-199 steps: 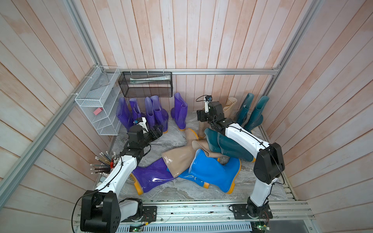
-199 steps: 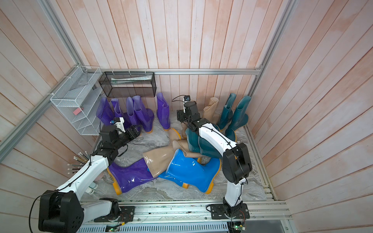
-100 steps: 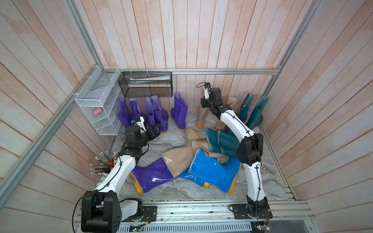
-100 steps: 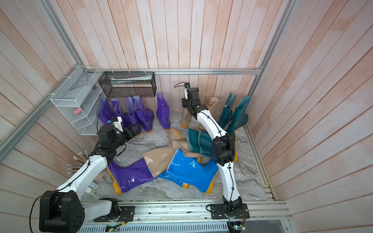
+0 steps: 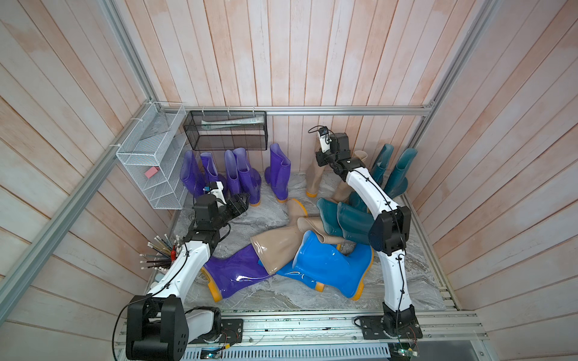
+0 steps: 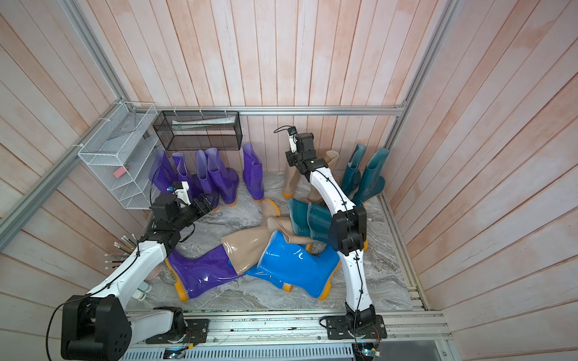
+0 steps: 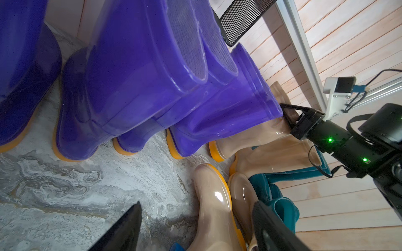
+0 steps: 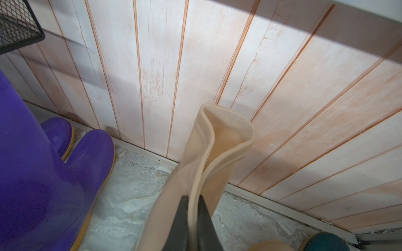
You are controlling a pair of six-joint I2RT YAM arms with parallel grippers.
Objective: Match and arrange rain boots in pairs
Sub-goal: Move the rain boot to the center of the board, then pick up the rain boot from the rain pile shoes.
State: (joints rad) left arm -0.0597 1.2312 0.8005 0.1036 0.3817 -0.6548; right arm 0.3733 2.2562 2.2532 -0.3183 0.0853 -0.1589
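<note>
- While the right end effector point(image 8: 192, 198) was clamped tight on the cuff of an upright beige boot point(image 8: 208, 152), that boot stood against the back wall, just off the right-hand end of the black mesh basket point(image 5: 225, 131).
- Left end effector point(image 5: 240, 202): jaws spread wide, nothing held. It hung well above the desk point(image 5: 416, 275), in front of the basket and near the toes of the purple row.
- Four upright purple boots point(image 5: 247, 178) stood beneath the basket and a fifth just past its right-hand end, with orange soles.
- Two upright teal boots point(image 5: 402, 172) stood along the same wall, farther to the right of the basket than the gripped boot.
- A loose heap lay well in front of the basket: one fallen purple boot point(image 5: 237, 272), fallen beige boots point(image 5: 278, 247), blue boots point(image 5: 325, 268) and fallen teal boots point(image 5: 344, 218), all on their sides and overlapping.
- The fallen purple boot's shaft was tucked under a beige shaft.
</note>
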